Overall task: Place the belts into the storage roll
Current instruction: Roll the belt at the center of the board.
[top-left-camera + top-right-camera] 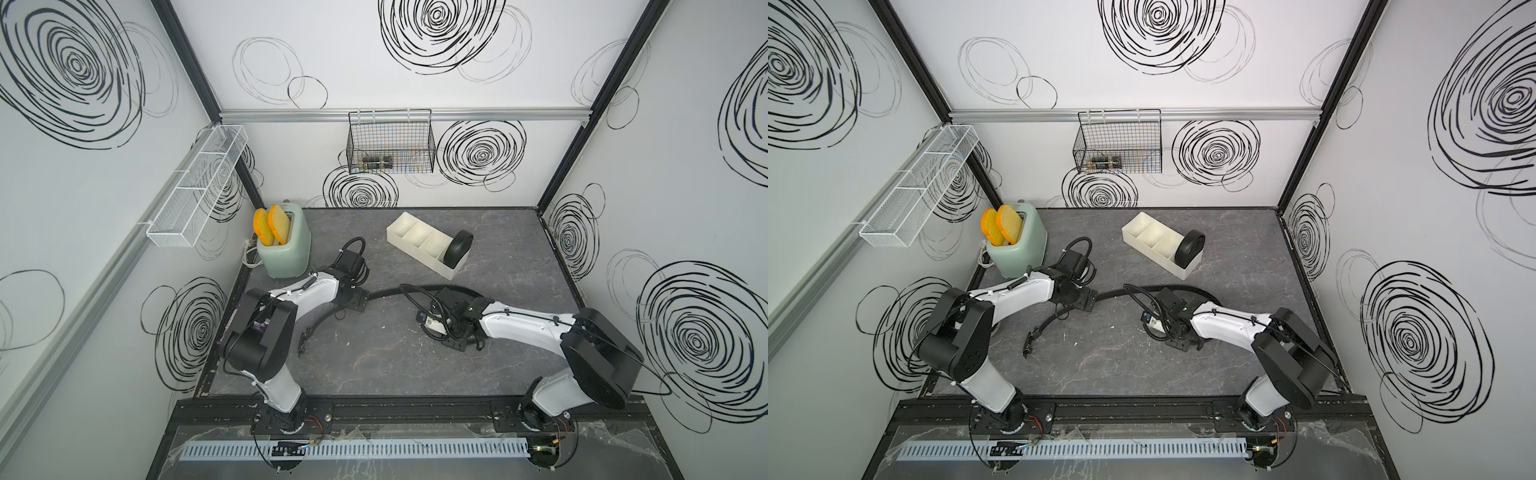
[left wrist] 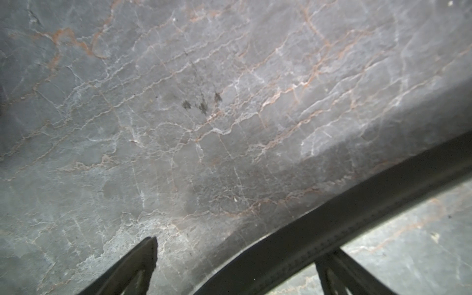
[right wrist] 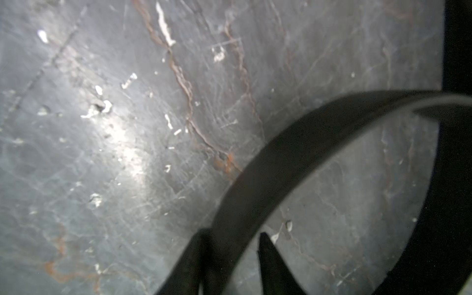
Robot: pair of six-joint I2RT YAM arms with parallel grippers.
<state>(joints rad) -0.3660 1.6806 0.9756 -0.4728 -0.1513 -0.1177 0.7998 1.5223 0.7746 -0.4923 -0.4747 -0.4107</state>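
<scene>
The right gripper (image 3: pixel 233 232), foremost in its wrist view: jaws narrowed astride the loose belt (image 3: pixel 293 158); I cannot tell whether they pinch it. The left gripper (image 2: pixel 242 246): jaws wide, straddling the same strap. I see this belt arc across the middle of the desk (image 1: pixel 374 365). The storage roll (image 1: pixel 419 255): near the desk's far edge, with the coiled belt (image 1: pixel 457 249) standing on edge in its end compartment nearest the right edge.

Mint-green toaster (image 1: pixel 286 249) with two toast slices (image 1: pixel 274 224), white mesh shelf (image 1: pixel 195 187), black wire basket (image 1: pixel 390 143) on walls
</scene>
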